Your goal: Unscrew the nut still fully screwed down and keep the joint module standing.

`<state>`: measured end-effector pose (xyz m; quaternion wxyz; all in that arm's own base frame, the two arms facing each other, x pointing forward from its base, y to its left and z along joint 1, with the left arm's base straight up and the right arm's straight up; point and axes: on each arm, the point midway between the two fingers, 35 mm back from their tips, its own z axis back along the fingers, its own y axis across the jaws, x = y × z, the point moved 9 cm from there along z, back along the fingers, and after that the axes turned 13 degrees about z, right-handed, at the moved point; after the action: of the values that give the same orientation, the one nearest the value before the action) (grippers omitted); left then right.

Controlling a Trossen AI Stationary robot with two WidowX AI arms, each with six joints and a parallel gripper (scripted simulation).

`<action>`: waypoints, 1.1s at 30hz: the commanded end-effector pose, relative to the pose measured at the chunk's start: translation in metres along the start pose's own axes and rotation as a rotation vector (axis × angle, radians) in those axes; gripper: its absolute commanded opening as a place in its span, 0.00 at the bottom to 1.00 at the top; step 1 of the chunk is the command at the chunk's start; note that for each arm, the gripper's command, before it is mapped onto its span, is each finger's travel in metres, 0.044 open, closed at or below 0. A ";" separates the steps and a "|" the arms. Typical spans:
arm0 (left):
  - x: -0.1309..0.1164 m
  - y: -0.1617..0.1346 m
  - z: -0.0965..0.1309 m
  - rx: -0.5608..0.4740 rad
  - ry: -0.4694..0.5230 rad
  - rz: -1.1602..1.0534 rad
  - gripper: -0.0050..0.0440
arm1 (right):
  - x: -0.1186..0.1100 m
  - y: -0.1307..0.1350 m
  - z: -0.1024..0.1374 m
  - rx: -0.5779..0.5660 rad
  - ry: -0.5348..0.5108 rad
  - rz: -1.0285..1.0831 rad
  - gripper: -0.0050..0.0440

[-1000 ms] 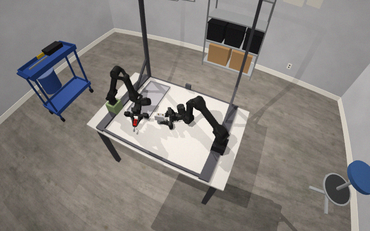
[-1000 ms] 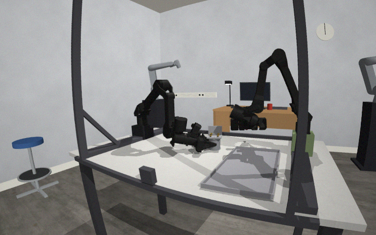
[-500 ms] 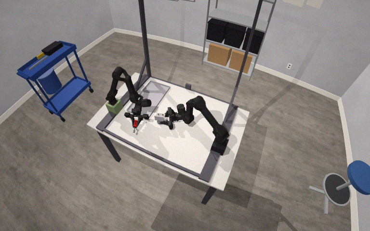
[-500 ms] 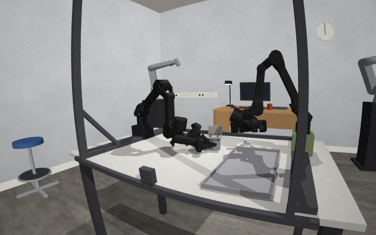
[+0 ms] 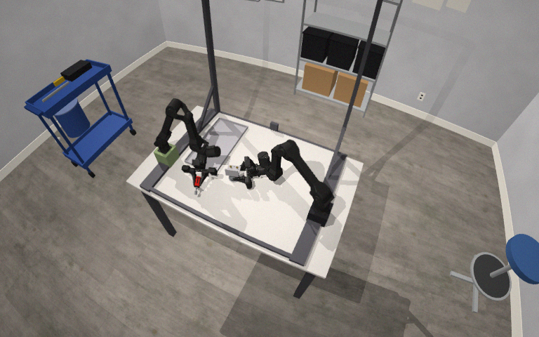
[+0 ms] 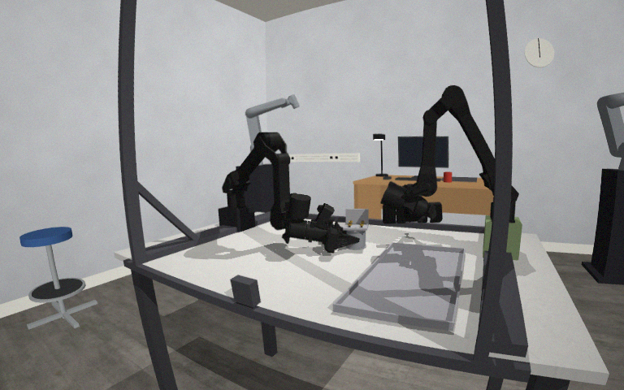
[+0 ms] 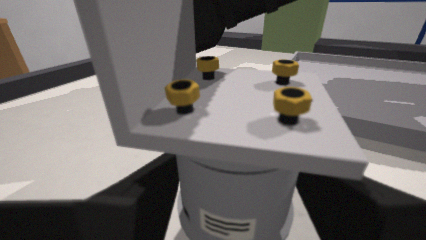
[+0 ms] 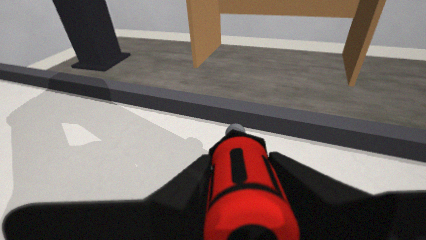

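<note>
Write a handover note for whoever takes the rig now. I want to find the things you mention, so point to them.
Left gripper (image 5: pixel 235 175) (image 6: pixel 356 240) (image 7: pixel 237 200): fingers shut on the joint module (image 6: pixel 361 239) (image 7: pixel 237 195), which stands upright.
Right gripper (image 5: pixel 197 182) (image 6: pixel 410 212) (image 8: pixel 240 167): shut on the red tool (image 5: pixel 197 181) (image 8: pixel 245 200), away from the nuts.
Done: bracket (image 5: pixel 232 172) (image 6: pixel 356 216) (image 7: pixel 250 130) in place.
Left: unscrew the fully-down nut; all four nuts (image 5: pixel 231 166) (image 6: pixel 350 223) (image 7: pixel 292 101) still on, can't tell which it is. End without the tool on a seated nut.

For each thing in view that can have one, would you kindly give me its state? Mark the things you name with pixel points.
Left hand (image 5: pixel 237 173) (image 6: pixel 357 239) (image 7: pixel 237 185): shut on joint module
Right hand (image 5: pixel 197 181) (image 6: pixel 413 214) (image 8: pixel 239 161): shut on red tool
Joint module (image 6: pixel 360 238) (image 7: pixel 235 192): standing
Bracket (image 5: pixel 233 172) (image 6: pixel 356 214) (image 7: pixel 240 115): on the module
Four nuts (image 7: pixel 292 103): on studs
Tray (image 5: pixel 234 143) (image 6: pixel 391 317) (image 7: pixel 360 64): flat
</note>
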<state>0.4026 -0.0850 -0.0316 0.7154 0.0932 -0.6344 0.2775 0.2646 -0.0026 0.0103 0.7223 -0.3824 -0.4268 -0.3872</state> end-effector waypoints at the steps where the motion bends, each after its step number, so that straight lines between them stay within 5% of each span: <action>1: 0.012 -0.007 -0.003 -0.009 -0.026 0.027 0.60 | 0.001 0.004 0.000 0.003 -0.012 -0.017 0.37; 33: 0.012 -0.007 -0.003 -0.009 -0.026 0.027 0.60 | -0.019 0.010 -0.008 0.007 -0.008 -0.018 0.37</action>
<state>0.4026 -0.0850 -0.0316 0.7154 0.0932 -0.6344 0.2775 0.2646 -0.0027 -0.0122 0.7225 -0.3826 -0.4268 -0.3867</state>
